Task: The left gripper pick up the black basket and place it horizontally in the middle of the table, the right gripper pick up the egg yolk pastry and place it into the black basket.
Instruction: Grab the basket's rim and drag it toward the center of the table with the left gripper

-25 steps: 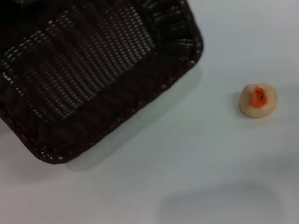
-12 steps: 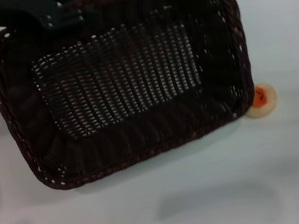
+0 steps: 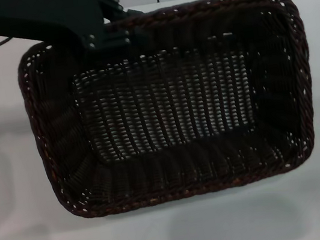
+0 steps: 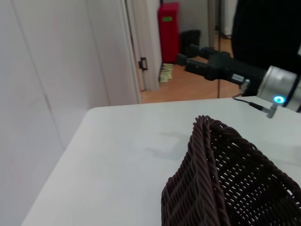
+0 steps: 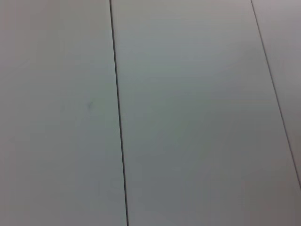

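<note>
Swinging right and squaring up, the black basket (image 3: 169, 103) has gone from a skewed tilt at the left a second ago to lying nearly level across the middle of my head view. Nearest me, its front rim hangs over the white desk (image 3: 225, 225) with a soft shadow beneath, so I judge it is not yet set down. Past the woven floor, at the far left rim, my left tool (image 3: 110, 29) is clamped on the braided edge. The egg yolk pastry, plainly visible to the right a second ago and half hidden half a second ago, is now out of sight; I judge it is under or behind the basket's right end, which could be a problem if I lower straight down. My right tool (image 4: 188, 60) waits well beyond the basket in the left wrist view; I cannot tell how its fingers stand.
</note>
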Robot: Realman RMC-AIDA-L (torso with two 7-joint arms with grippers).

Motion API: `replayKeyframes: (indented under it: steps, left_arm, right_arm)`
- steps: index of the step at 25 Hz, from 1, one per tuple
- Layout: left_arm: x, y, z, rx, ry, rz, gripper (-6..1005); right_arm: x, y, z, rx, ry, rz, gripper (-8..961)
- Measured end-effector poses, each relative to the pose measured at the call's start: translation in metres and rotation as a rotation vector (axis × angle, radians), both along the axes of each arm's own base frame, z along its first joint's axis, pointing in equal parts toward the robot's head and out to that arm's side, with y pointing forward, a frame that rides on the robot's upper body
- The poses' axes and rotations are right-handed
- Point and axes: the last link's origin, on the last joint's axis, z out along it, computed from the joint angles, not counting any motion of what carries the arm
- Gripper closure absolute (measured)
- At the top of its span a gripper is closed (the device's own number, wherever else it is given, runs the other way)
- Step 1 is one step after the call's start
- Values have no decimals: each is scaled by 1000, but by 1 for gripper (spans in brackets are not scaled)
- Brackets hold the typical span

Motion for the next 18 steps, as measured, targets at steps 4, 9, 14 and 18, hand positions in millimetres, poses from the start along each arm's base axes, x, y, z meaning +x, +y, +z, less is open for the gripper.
replayKeyframes:
  steps: [4, 9, 14, 18]
  left_arm:
    - [2, 2, -10, -26, 14, -19, 774]
    - [3, 3, -18, -31, 11, -27, 767]
    - [1, 5, -27, -28, 32, -29, 759]
    - [-2, 4, -30, -32, 41, -32, 754]
  right_arm:
    - [2, -2, 0, 0, -1, -6, 168]
    - [3, -4, 0, 0, -1, -13, 168]
    - [3, -5, -1, -1, 0, -14, 168]
    - [3, -4, -1, -1, 1, -12, 169]
